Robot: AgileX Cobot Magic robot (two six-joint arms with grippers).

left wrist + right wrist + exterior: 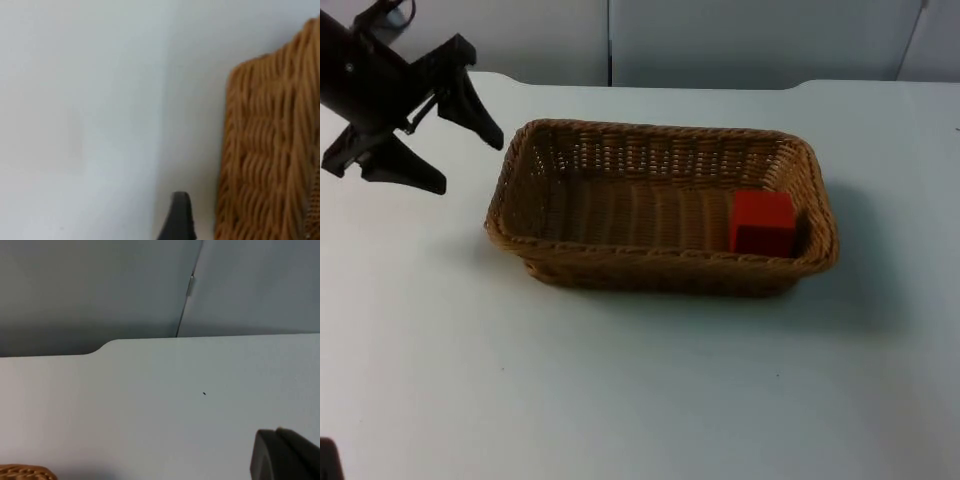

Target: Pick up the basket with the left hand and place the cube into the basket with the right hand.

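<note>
Left gripper (470, 160) fingers (480, 115) spread beside basket (660, 265), cube (761, 223) inside, white table (620, 400), grey partition wall (100, 285)

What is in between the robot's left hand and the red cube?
The basket's woven end wall and a stretch of its bare floor lie between the open left hand and the red cube, as the top view shows.
</note>
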